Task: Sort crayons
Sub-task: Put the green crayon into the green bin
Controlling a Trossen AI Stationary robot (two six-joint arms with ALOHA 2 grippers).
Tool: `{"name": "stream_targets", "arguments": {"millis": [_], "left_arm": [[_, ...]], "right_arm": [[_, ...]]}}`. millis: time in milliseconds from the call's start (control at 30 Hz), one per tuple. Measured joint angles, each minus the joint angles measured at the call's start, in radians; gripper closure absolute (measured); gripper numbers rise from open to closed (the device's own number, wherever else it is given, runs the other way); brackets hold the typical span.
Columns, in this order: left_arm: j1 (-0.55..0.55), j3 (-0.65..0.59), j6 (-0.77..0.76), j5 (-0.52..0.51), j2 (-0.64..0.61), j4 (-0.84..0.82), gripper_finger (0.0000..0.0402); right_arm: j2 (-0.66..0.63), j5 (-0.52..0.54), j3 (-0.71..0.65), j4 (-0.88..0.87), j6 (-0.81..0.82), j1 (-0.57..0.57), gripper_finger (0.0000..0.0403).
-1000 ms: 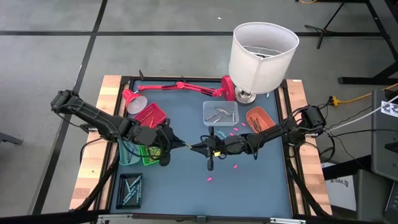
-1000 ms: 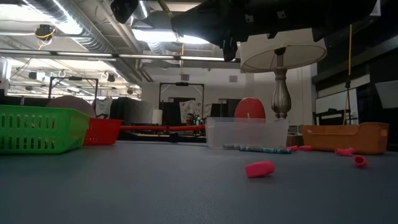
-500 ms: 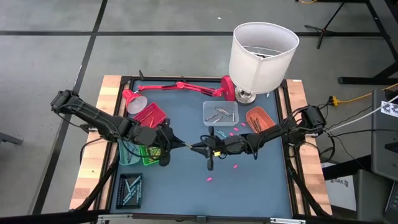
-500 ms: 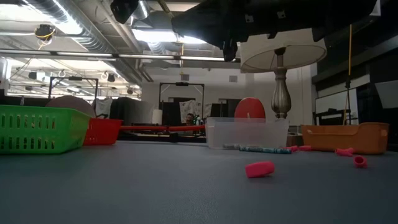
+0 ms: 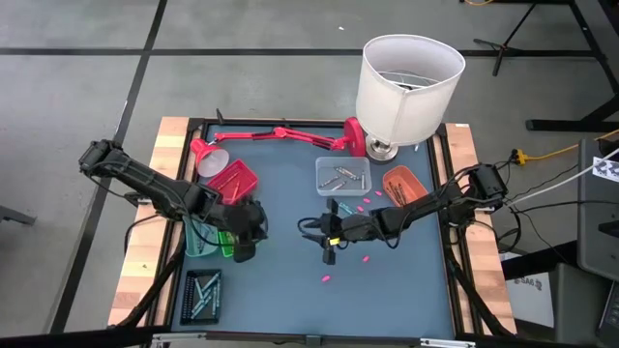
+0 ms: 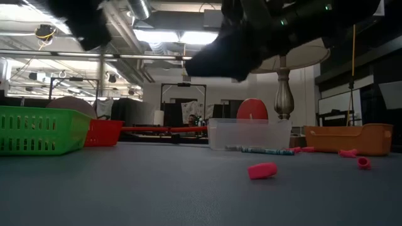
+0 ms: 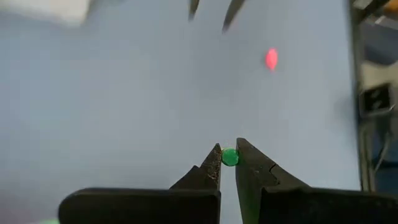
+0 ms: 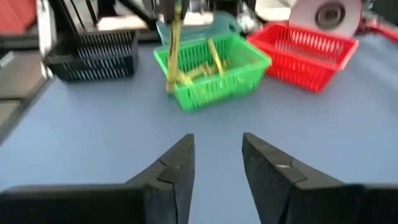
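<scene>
From above, I see my left gripper [image 5: 244,253] at the green tray [image 5: 229,242], my right gripper [image 5: 311,230] mid-table. My left wrist camera shows its fingers [image 7: 210,165] pinching a green crayon [image 7: 229,157]. My right wrist camera shows parted, empty fingers [image 8: 181,155] facing yellow crayons [image 8: 198,73] in that tray.

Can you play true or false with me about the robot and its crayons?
1. The left gripper is holding a green crayon. True.
2. The right gripper is squeezing a crayon. False: its jaws stand apart with nothing between them.
3. The green basket has yellowish crayons in it. True.
4. The white lamp lies tipped over on the table. False: it stands upright at the table's far edge.
5. Little pink bits lie loose on the blue mat. True.
6. The clear tub is stacked on the orange tray. False: they sit side by side.
</scene>
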Motion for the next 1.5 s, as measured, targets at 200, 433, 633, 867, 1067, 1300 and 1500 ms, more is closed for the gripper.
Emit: {"name": "stream_targets", "arguments": {"millis": [200,433,633,867,1067,1300,1500], "left_arm": [[0.0,0.0,-0.086,0.052,0.0,-0.149,0.0393],[0.0,0.0,-0.089,0.072,0.0,-0.143,0.0393],[0.0,0.0,-0.089,0.075,-0.03,-0.142,0.0393],[0.0,0.0,-0.104,0.074,-0.126,-0.19,0.0393],[0.0,0.0,-0.169,0.072,-0.151,-0.39,0.0393],[0.0,-0.084,-0.294,0.069,-0.138,-0.421,0.039],[0.0,-0.15,-0.374,0.066,-0.138,-0.422,0.0369]], "right_arm": [[0.0,0.0,0.0,-0.087,0.044,0.0,0.0272],[0.0,0.0,0.0,-0.095,0.048,0.0,0.0271],[0.0,0.0,0.0,-0.095,0.047,0.0,0.0271],[0.0,0.0,0.0,-0.096,0.047,0.0,0.0272],[0.0,0.001,0.0,-0.135,0.049,0.0,0.0272],[0.0,0.137,0.0,-0.302,0.175,0.0,0.0272],[0.0,0.212,0.0,-0.511,0.348,0.0,0.0272]]}}
